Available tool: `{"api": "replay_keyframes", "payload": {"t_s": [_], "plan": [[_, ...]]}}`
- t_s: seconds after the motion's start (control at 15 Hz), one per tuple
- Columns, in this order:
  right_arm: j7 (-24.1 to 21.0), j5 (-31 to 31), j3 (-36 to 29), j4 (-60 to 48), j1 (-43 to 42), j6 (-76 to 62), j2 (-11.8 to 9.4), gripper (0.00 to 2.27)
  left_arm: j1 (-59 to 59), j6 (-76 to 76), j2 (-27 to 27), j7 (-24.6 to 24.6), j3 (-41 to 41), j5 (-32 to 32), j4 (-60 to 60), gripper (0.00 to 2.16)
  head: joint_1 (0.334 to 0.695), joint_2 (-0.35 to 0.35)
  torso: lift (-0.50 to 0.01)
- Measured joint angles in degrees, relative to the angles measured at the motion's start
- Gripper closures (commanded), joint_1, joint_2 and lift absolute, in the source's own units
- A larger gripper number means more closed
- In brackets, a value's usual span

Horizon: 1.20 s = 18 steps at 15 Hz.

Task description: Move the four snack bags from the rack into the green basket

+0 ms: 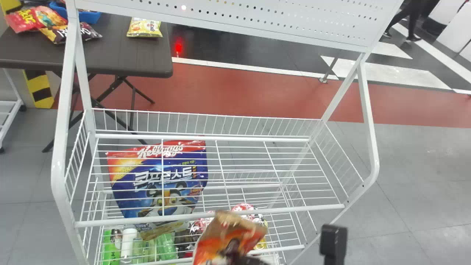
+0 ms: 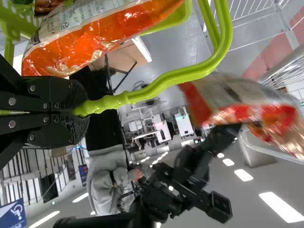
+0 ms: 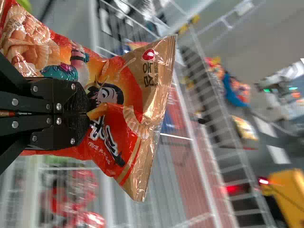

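Orange-and-gold, a snack bag sits at the bottom centre of the head view, in front of the rack, clamped between the closed fingers of the right gripper. In the left wrist view, the left gripper is closed on the lime handle of the green basket; a second orange bag lies in that basket, beside a reddish-brown pack. Back in the head view, green bottles and a white bottle stand at the lower left, on the rack's lower level, and red-and-white packs lie low in the centre, just behind the held bag. Left of centre, a large blue cereal bag leans behind the front bar; which level bears it, I cannot tell. Across the top runs a white panel with holes. Farther off, at the upper left, a dark table carries a yellow bag, a red bag, a dark bag and a blue tray. Behind the rack, a red floor strip crosses the frame.
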Motion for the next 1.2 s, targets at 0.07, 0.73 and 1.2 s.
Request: {"api": "replay_keyframes", "payload": {"t_s": [0.07, 0.73, 1.2], "plan": [[0.2, 0.2, 1.8, 2.3, 0.4, 0.2, -0.7, 2.14, 0.0, -0.1, 0.0, 0.1, 0.0, 0.0, 0.0, 2.11, 0.695, -0.35, 0.0], [0.2, 1.6, 14.4, 9.1, 3.2, 7.0, -5.5, 2.14, 0.2, -0.5, 0.0, 0.4, 0.1, 0.3, 0.0, 2.11, 0.695, -0.35, 0.0], [-5.5, 5.1, 13.3, 8.8, 2.7, 6.8, -5.8, 0.0, 0.2, -0.7, 0.0, 0.2, 0.0, 0.4, 0.0, 2.11, 0.695, -0.35, 0.0]]}}
